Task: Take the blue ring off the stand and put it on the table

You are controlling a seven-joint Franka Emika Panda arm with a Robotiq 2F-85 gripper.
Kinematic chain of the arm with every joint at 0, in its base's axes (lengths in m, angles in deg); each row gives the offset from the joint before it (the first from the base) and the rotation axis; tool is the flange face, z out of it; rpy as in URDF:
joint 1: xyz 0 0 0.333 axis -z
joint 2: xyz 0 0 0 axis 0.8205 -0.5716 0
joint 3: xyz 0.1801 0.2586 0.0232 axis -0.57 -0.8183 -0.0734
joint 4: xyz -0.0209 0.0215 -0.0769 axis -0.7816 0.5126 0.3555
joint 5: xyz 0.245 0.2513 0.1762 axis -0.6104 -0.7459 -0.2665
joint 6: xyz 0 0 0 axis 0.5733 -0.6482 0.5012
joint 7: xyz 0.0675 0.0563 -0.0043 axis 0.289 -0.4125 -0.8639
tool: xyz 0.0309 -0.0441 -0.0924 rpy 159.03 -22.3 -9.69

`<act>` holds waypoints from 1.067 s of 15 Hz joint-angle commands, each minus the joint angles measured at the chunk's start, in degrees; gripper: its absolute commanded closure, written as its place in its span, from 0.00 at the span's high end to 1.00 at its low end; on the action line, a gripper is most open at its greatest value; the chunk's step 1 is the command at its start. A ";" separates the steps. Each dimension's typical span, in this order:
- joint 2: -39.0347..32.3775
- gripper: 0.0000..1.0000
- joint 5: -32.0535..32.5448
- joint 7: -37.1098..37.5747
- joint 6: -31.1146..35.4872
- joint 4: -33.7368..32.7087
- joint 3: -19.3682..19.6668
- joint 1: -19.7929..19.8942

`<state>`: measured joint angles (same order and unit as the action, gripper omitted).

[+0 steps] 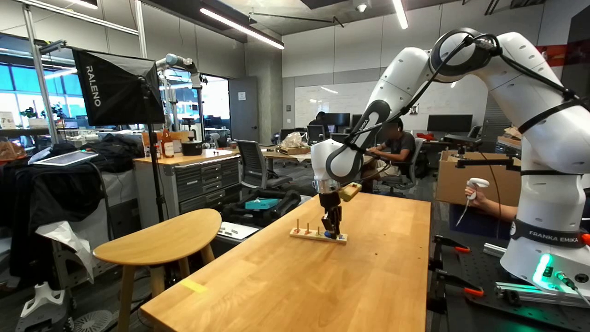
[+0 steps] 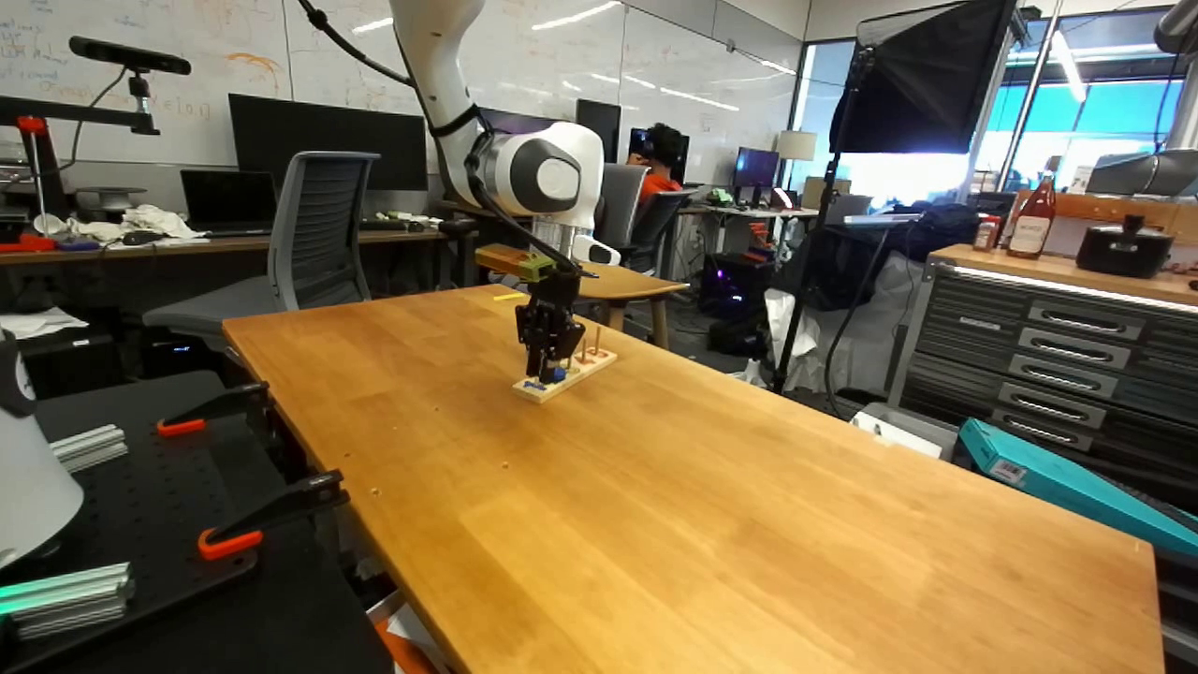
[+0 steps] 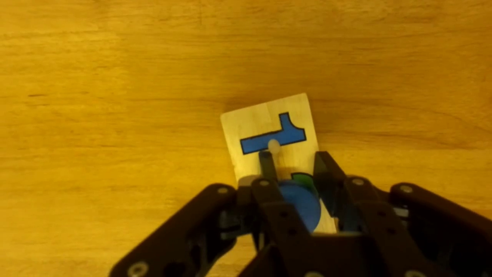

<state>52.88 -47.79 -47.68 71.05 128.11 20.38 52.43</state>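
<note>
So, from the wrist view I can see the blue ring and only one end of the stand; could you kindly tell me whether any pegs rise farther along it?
Observer: Yes, in both exterior views slim upright pegs rise farther along the stand.
Operator: Thank you; and how low are the jaws?
Observer: In both exterior views they are right down at the stand, though I cannot tell whether they touch it.
Operator: Lastly, is anything marked out there beyond my picture?
Observer: Yes, in both exterior views a strip of yellow tape lies by an edge of the table.
</note>
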 commanded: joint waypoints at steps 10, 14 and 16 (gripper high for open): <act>-1.87 1.00 -3.41 -2.01 -1.04 -3.13 -0.95 0.48; -2.83 0.99 -4.45 -2.29 -1.16 -5.02 -1.11 0.64; -3.42 1.00 -4.74 -2.29 -1.21 -5.85 -1.04 0.66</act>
<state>52.08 -50.79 -48.36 71.04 126.03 19.80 52.43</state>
